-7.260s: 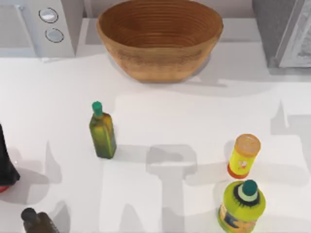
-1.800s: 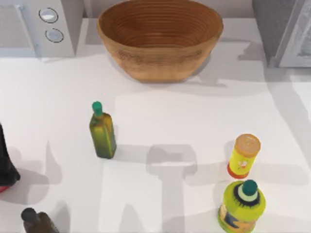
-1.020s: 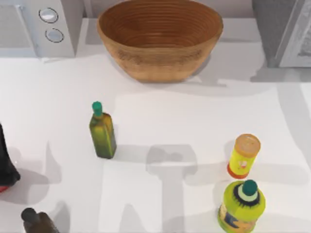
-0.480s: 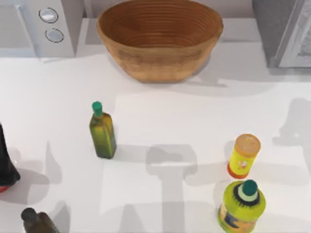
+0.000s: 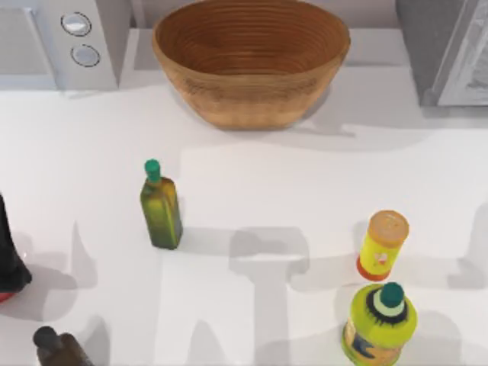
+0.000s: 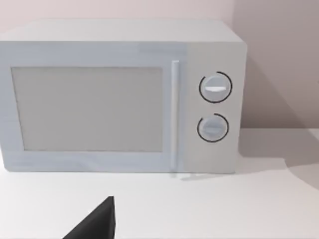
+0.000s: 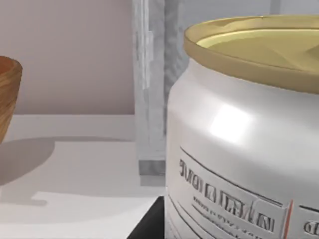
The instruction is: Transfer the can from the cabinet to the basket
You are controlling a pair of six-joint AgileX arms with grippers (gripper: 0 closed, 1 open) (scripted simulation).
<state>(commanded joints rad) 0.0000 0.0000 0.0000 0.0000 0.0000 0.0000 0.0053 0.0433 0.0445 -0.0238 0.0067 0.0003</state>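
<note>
The can (image 7: 239,144) looms at the right of the right wrist view — close against that gripper, whose grip cannot be told; cabinet (image 7: 149,84) behind.

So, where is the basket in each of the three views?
Top view: the basket stands at the back middle, between the white appliance and the cabinet.
Left wrist view: it faces that appliance, the basket's neighbour.
Right wrist view: the basket's edge lies beyond the can.
Shared landmark: the cabinet.
</note>
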